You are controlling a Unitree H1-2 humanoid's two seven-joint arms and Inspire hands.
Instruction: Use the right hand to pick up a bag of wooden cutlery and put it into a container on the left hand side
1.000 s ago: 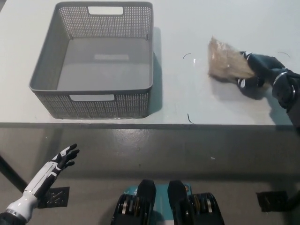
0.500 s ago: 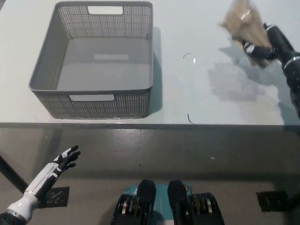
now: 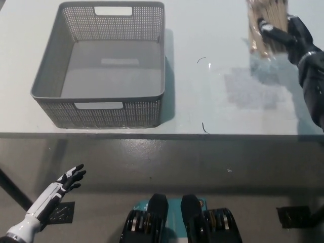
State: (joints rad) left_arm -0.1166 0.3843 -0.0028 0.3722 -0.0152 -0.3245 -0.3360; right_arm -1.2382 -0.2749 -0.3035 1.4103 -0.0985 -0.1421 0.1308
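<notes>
My black right hand [image 3: 286, 36] is shut on the clear bag of wooden cutlery [image 3: 264, 24], holding it up above the white table [image 3: 212, 96] at the far right; the bag's top runs out of the picture. The grey perforated basket [image 3: 104, 109] stands on the table's left half, with nothing inside it. My white left hand [image 3: 70, 178] hangs open below the table's front edge at the lower left.
A few thin dark marks [image 3: 202, 59] lie on the table between basket and bag. The table's front edge [image 3: 162, 134] crosses the picture; grey floor lies below it.
My right hand has lifted the bag off the table and raised it toward the picture's top right. The left hand has sunk slightly.
</notes>
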